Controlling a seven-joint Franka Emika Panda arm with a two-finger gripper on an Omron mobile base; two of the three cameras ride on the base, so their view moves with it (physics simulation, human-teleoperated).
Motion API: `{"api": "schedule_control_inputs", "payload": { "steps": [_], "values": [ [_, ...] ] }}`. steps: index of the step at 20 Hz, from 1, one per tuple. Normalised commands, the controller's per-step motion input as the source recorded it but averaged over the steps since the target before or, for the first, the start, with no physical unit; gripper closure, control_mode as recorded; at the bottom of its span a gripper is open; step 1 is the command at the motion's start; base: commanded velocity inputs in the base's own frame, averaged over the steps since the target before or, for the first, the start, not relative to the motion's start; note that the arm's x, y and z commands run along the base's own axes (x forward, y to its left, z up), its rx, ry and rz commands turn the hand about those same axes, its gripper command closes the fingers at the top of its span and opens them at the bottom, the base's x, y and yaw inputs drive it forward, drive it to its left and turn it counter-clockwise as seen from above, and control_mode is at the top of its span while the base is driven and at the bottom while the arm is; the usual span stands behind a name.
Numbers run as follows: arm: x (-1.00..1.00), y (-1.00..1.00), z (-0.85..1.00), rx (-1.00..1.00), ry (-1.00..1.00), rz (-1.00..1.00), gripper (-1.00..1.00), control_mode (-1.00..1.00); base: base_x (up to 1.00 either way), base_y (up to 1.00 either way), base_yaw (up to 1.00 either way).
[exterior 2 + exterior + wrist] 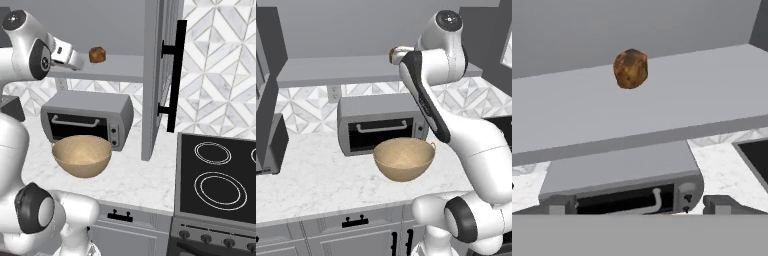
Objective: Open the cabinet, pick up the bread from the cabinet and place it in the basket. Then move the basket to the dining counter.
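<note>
One bread: on open cabinet shelf.
Gripper: wide apart, holding nothing, facing bread.
Basket: before toaster oven.

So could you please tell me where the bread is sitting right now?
The bread sits on the open cabinet's grey shelf, above the toaster oven; in the hand view it lies straight ahead of the claw, upper centre.

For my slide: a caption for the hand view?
Open gripper faces the bread on the cabinet shelf above the toaster oven.
</note>
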Motion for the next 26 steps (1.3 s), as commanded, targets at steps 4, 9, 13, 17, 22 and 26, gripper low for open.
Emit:
{"api": "schedule_control_inputs", "payload": {
  "steps": [4,9,13,17,22,26],
  "values": [
    [0.29,0.00,0.05,-0.19,0.01,-0.02,-1.00,-1.00,0.00,0.00,0.00],
    [0.40,-0.06,-0.11,-0.02,-0.02,0.00,-1.00,-1.00,0.00,0.00,0.00],
    [0.59,-0.02,0.00,0.00,0.00,-0.04,-1.00,-1.00,0.00,0.00,0.00],
    [0.72,-0.10,0.00,-0.06,0.00,-0.07,-1.00,-1.00,0.00,0.00,0.00],
    [0.44,0.00,0.14,0.00,0.00,0.00,-1.00,-1.00,0.00,0.00,0.00],
    [0.38,0.00,0.09,0.00,0.00,0.00,-1.00,-1.00,0.00,0.00,0.00]
  ]
}}
